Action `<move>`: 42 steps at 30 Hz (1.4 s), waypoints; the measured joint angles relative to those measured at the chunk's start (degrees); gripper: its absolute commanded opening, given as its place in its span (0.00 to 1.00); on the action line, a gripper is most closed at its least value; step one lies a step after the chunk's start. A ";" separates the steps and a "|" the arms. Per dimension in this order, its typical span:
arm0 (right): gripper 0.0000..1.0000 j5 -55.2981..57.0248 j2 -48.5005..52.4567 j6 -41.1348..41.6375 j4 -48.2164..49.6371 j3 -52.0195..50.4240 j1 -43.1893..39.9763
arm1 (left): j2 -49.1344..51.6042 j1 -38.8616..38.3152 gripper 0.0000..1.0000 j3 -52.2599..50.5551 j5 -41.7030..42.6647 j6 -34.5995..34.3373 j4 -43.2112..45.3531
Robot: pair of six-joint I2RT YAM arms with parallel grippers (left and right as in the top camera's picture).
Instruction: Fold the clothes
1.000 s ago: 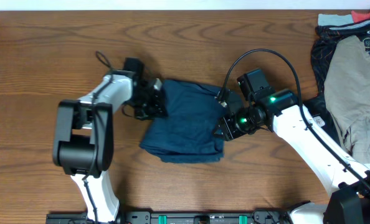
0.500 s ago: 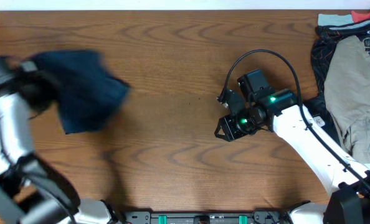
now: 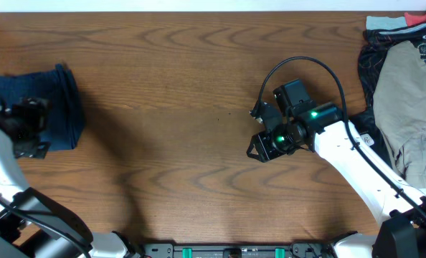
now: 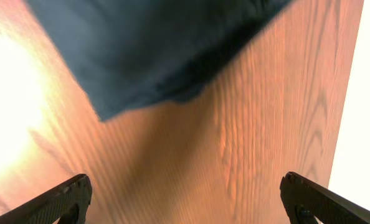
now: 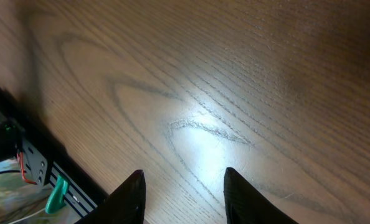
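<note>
The dark navy shorts [image 3: 55, 100] lie in a folded bundle at the far left of the table. In the left wrist view they fill the top as a dark blue mass [image 4: 147, 43]. My left gripper [image 3: 32, 125] hovers at the bundle's near edge, open wide with only bare wood between its fingers [image 4: 66, 199]; the same gripper [image 4: 188, 202] holds nothing. My right gripper [image 3: 259, 147] is at mid-table, far from the shorts. In its wrist view the right gripper [image 5: 185, 193] is open over bare wood, empty.
A beige garment [image 3: 410, 93] lies on a black patterned one [image 3: 374, 64] at the back right corner. A black cable loops above the right arm [image 3: 299, 64]. The table's edge [image 4: 350, 93] runs close beside the left gripper. A base rail [image 3: 234, 251] lines the front.
The left arm swept the shorts from mid-table to the far left, then opened and let them go. The right arm stayed put.
</note>
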 measured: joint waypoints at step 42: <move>0.99 12.04 -9.92 9.92 -16.44 -0.04 -23.87 | -17.00 -55.56 0.98 -0.98 -25.64 19.56 -28.22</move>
